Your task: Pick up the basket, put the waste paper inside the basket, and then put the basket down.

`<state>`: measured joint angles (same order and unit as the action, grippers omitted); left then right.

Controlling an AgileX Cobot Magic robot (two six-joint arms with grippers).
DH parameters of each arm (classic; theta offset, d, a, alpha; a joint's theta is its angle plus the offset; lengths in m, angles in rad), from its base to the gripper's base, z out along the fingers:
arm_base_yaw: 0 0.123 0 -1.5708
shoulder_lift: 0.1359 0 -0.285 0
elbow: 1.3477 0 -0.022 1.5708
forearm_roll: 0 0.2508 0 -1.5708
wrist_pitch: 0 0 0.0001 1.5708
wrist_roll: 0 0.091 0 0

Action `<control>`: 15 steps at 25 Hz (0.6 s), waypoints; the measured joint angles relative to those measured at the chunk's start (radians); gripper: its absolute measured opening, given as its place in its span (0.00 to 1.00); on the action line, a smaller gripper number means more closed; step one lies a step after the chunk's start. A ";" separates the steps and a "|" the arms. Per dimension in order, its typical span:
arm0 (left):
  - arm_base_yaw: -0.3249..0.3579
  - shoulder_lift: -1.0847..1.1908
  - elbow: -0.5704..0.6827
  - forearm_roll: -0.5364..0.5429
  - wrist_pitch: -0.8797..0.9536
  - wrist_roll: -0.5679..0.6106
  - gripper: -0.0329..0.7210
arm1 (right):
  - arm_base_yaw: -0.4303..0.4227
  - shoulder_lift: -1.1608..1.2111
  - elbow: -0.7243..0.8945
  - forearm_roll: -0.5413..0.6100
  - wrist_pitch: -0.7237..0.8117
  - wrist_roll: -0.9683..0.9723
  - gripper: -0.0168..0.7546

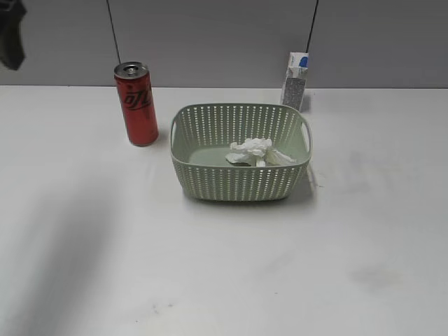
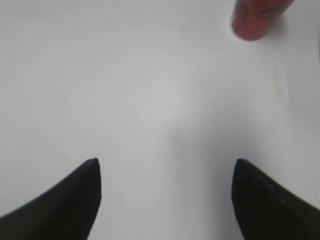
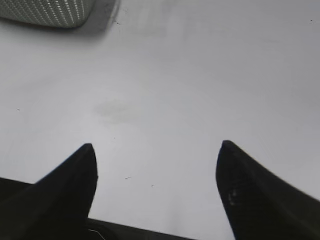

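The pale sage-green basket [image 1: 241, 175] stands on the white table in the middle of the exterior view. White crumpled waste paper [image 1: 255, 152] lies inside it, toward its right side. A corner of the basket [image 3: 50, 12] shows at the top left of the right wrist view. My left gripper [image 2: 165, 162] is open and empty above bare table, with the red can ahead to its right. My right gripper [image 3: 156, 147] is open and empty above bare table, well clear of the basket. Only a dark bit of the left arm [image 1: 10, 35] shows at the exterior view's top left.
A red soda can [image 1: 136, 103] stands upright left of the basket; its base shows in the left wrist view [image 2: 257, 17]. A small white-and-blue carton [image 1: 295, 80] stands behind the basket's right end by the grey back wall.
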<state>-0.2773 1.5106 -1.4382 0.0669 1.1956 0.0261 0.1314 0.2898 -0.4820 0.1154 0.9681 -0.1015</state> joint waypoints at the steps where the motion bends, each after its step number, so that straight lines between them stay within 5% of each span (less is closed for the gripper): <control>1: 0.035 -0.029 0.050 -0.007 -0.007 0.006 0.86 | 0.000 -0.023 0.011 0.001 0.000 0.000 0.75; 6: 0.169 -0.251 0.317 -0.073 -0.082 0.027 0.83 | 0.000 -0.097 0.048 0.005 -0.002 0.000 0.75; 15: 0.185 -0.768 0.700 -0.091 -0.109 0.063 0.83 | 0.000 -0.103 0.061 0.009 -0.017 0.000 0.75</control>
<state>-0.0925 0.7424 -0.7381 -0.0245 1.0869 0.0893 0.1314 0.1864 -0.4213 0.1243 0.9509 -0.1015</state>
